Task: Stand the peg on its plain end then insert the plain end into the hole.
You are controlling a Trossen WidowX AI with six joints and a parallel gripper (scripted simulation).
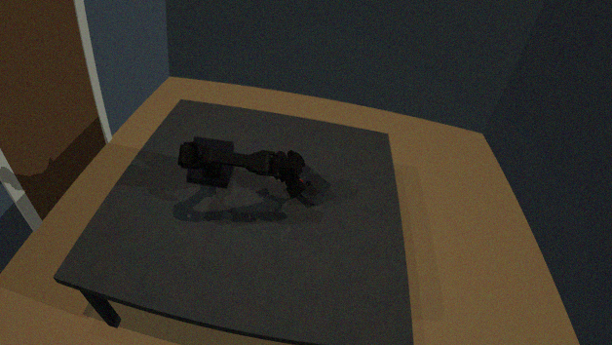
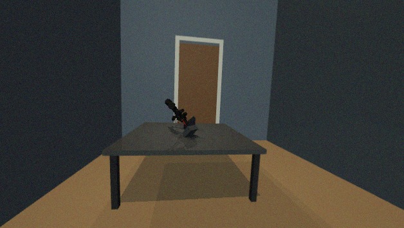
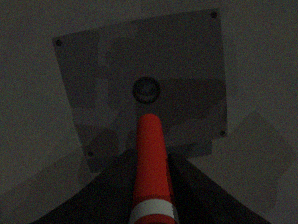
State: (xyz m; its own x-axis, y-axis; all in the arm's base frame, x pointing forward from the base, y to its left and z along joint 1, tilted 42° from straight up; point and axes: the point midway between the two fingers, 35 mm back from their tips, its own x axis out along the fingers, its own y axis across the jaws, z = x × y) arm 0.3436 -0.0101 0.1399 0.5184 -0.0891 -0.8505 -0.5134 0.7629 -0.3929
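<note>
My pincer (image 1: 305,197) (image 2: 184,124) (image 3: 152,160) grips the red peg (image 1: 301,181) (image 2: 184,123) (image 3: 150,145) above the desk (image 1: 234,263) (image 2: 154,142), plain end toward the panel's (image 1: 319,182) (image 2: 190,131) (image 3: 185,55) hole (image 3: 146,90); I should match the hole's direction and center the tip before pushing straight.

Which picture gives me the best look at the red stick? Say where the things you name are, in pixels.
The wrist view: the red peg (image 1: 301,180) (image 2: 184,123) (image 3: 151,150) appears large, with its white band (image 3: 153,207) and plain end visible. The top view shows only a red speck by the gripper (image 1: 303,196) (image 2: 186,125) (image 3: 152,165); the exterior view, a thin red sliver.
</note>
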